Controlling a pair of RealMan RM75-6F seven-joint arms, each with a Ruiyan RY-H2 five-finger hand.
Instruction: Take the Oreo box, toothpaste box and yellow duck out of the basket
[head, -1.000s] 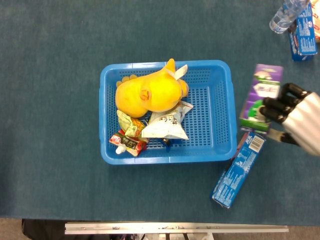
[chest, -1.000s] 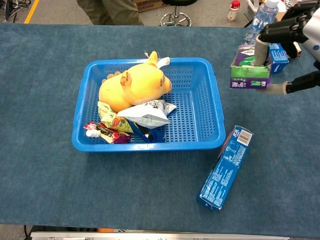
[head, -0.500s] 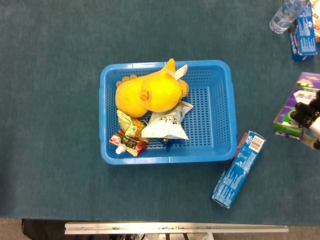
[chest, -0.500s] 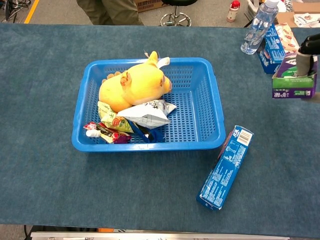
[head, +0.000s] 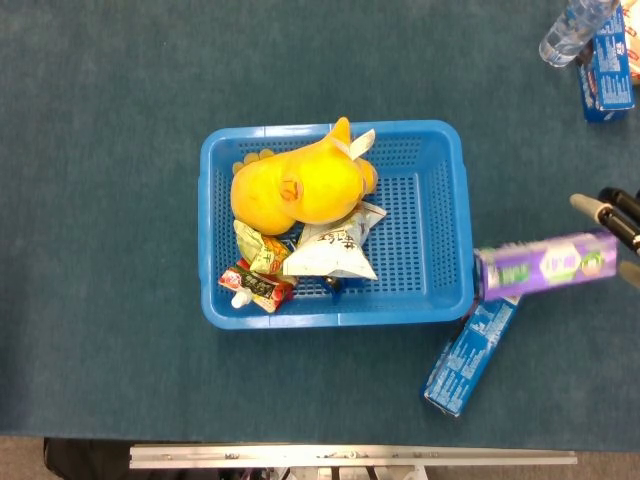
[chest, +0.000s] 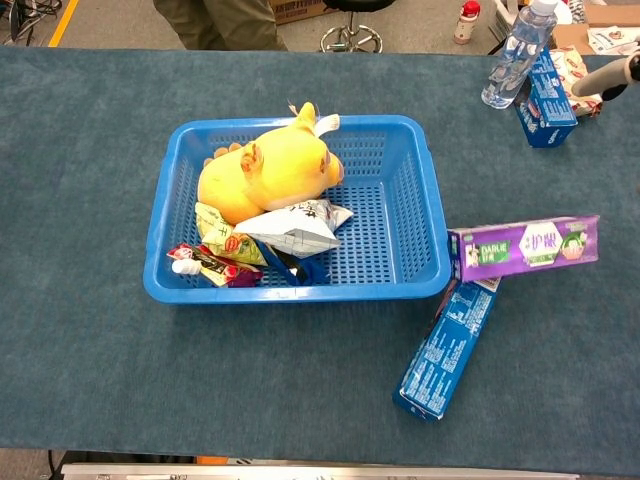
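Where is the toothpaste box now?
The toothpaste box lies on the table right of the basket, its left end over the Oreo box.

One blue basket (head: 455, 210). One yellow duck (head: 300, 185). One purple toothpaste box (head: 545, 265). One long blue Oreo box (head: 470, 345). One smaller blue box (head: 607, 60), upper right. One water bottle (head: 565, 30). Roughly three snack packets (head: 335, 250), lower left of basket.
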